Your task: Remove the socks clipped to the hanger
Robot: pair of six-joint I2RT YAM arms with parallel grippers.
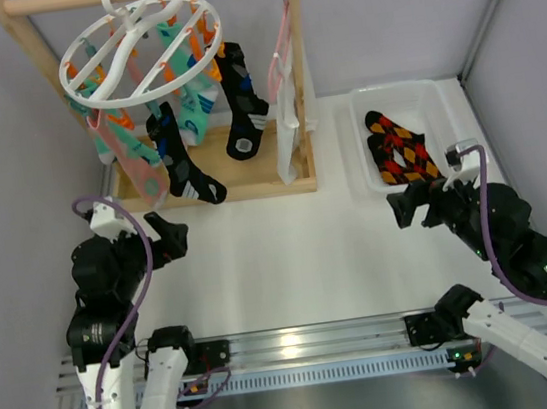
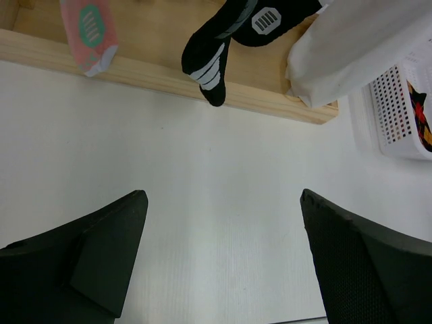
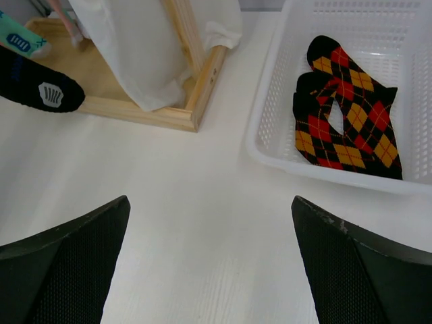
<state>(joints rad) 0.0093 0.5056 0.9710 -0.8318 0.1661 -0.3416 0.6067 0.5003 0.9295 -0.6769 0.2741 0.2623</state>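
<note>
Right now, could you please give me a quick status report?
Left pincer and right pincer open, empty. Socks clipped on hanger, none gripped. No obstruction seen.

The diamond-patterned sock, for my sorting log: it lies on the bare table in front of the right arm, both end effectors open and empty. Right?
Not quite. The diamond-patterned sock lies inside the white perforated basket, not on the bare table, as the right wrist view shows. The rest holds: left end effector and right end effector are open and empty.
</note>
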